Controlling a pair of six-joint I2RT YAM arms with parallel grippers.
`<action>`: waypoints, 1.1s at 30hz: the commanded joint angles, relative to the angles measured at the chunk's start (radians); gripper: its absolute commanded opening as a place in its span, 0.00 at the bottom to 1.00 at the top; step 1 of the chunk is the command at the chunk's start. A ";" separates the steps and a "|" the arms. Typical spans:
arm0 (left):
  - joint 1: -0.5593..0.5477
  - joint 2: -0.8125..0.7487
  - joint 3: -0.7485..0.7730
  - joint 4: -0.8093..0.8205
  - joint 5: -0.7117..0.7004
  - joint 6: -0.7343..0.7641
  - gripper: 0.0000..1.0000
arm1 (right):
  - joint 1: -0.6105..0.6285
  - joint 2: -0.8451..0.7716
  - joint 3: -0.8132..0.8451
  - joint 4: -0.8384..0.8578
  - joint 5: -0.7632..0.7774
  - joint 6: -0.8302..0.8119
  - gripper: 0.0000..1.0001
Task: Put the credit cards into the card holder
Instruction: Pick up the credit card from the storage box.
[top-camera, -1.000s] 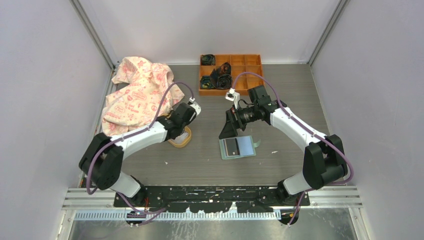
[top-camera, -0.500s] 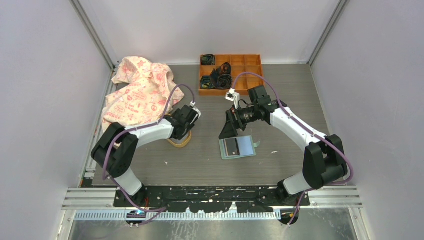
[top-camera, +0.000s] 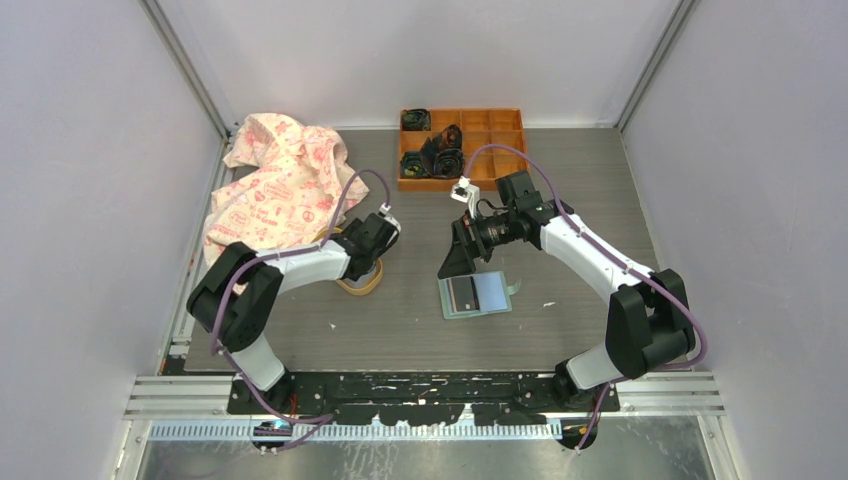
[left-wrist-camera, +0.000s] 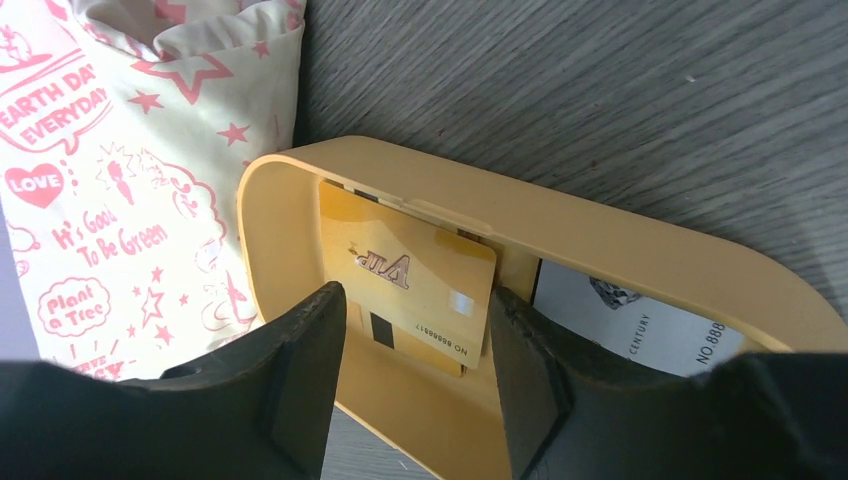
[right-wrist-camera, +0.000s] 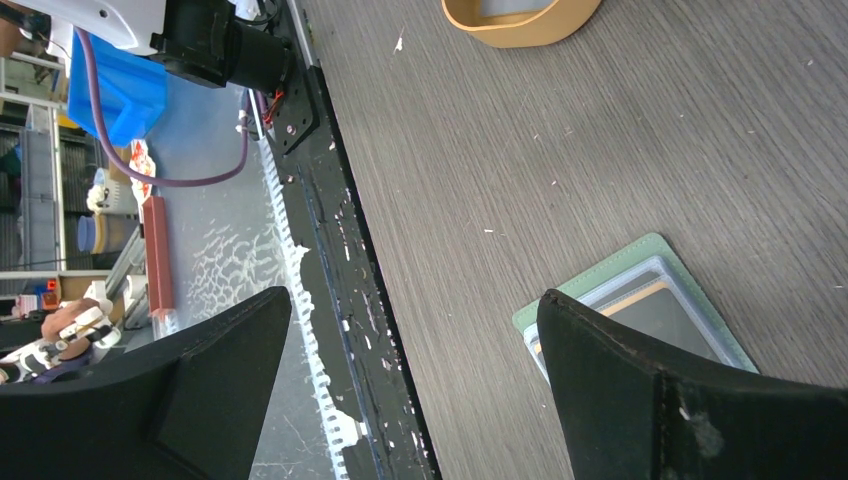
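Grey wood-grain tabletop (top-camera: 400, 320). In the yellow oval dish (left-wrist-camera: 620, 250) I find the left jaws released, straddling a gold card (left-wrist-camera: 420, 270), with a white card (left-wrist-camera: 640, 330) beside it. The mint card holder (top-camera: 476, 296) lies open near the wide-released right jaws, with cards sleeved. Judgement: partway, at least two cards outstanding.

The cloth (left-wrist-camera: 120, 150) reads "EARTH DAY EVERYDAY", "LOVE", "Plant a Tree" — gold card (left-wrist-camera: 410, 280) "VIP" — whitish card (left-wrist-camera: 640, 325) "CENTURY".
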 joint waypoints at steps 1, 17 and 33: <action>0.003 0.015 -0.017 0.060 -0.056 -0.003 0.56 | -0.003 -0.004 0.042 0.006 -0.030 -0.012 0.98; 0.001 -0.126 -0.026 0.055 -0.146 0.011 0.25 | -0.003 0.001 0.043 0.001 -0.031 -0.015 0.98; 0.030 -0.100 -0.051 0.152 -0.234 0.049 0.26 | -0.003 -0.002 0.048 -0.006 -0.039 -0.018 0.99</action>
